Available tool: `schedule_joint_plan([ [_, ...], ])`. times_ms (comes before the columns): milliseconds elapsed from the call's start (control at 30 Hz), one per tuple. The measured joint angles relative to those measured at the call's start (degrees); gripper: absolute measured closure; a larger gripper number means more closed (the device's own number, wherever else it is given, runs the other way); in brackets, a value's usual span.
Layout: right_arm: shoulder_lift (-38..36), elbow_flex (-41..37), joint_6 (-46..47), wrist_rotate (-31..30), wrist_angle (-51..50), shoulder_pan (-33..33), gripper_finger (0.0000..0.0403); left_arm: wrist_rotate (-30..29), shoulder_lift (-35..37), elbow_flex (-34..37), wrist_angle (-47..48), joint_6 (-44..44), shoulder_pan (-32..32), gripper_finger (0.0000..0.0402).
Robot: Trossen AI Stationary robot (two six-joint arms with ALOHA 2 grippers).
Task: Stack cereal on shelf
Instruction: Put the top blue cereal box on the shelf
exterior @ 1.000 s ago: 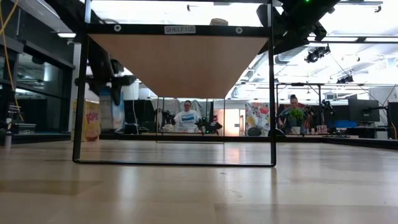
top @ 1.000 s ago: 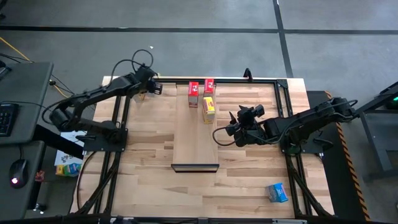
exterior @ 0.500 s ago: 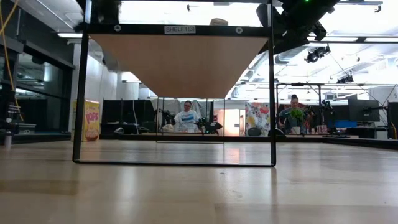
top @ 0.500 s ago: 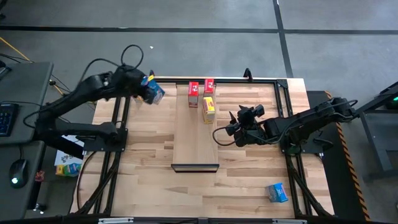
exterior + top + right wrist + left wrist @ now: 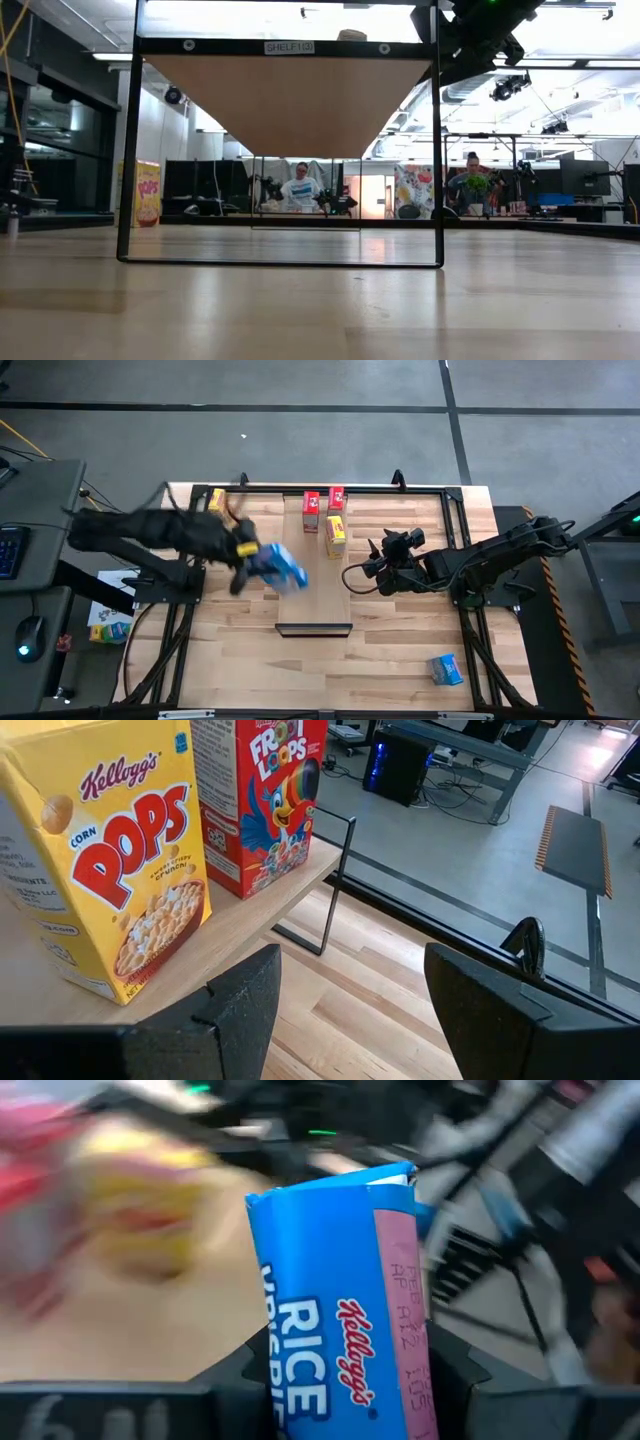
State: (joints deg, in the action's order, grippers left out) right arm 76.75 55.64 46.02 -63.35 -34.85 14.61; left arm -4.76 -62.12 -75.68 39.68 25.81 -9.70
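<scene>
Gripping a blue cereal box (image 5: 283, 565), the left gripper (image 5: 262, 558) hangs beside the shelf (image 5: 312, 585). The right gripper (image 5: 379, 539) waits open-jawed near the yellow box (image 5: 335, 534).

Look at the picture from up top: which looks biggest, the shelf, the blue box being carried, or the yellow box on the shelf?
1. The shelf, by far.
2. The blue box carried in the left hand; it's blurred and raised toward the camera, so maybe no bigger really.
3. The yellow box.

A grey concrete floor (image 5: 330, 385) crossed by dark seams surrounds the striped-plank bench (image 5: 240, 630), while beyond it two seated people (image 5: 300, 187) work at desks under bright ceiling lights (image 5: 600, 63).
</scene>
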Motion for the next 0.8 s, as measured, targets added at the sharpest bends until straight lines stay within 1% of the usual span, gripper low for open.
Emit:
schedule_joint_plan([
  [133, 0.00, 0.00, -0.02, 0.00, 0.00, 0.00, 0.0163, -0.44, -6.53, -0.22, -8.78, -11.58, -7.63, 0.0271],
  [200, 0.00, 0.00, -0.02, 0.02, 0.00, 0.00, 0.0163, -2.15, -10.01, -2.23, -8.88, -16.93, -9.95, 0.0271],
  [267, 0.00, 0.00, -0.02, 0.02, 0.00, 0.00, 0.0163, -6.01, -13.31, -5.39, -7.35, -20.58, -11.29, 0.0271],
  [333, 0.00, 0.00, -0.28, 0.02, 0.00, 0.00, 0.0163, -10.09, -16.15, -8.62, -5.28, -23.59, -11.89, 0.0271],
  [400, 0.00, 0.00, -0.64, 0.02, 0.00, 0.00, 0.0163, -12.25, -18.72, -11.51, -3.10, -27.21, -11.90, 0.0271],
  [500, 0.00, 0.00, -1.05, 0.15, 0.02, 0.00, 0.0163, -12.87, -21.86, -13.98, -1.69, -32.51, -11.78, 0.0271],
  [633, 0.00, 0.00, -2.44, 0.19, 0.00, 0.15, 0.0163, -12.93, -24.83, -14.32, 0.44, -39.27, -11.19, 0.0270],
  [800, 0.00, 0.00, -2.75, 0.38, 0.00, 0.15, 0.0163, -13.59, -27.55, -14.32, 0.83, -41.96, -9.43, 0.0270],
])
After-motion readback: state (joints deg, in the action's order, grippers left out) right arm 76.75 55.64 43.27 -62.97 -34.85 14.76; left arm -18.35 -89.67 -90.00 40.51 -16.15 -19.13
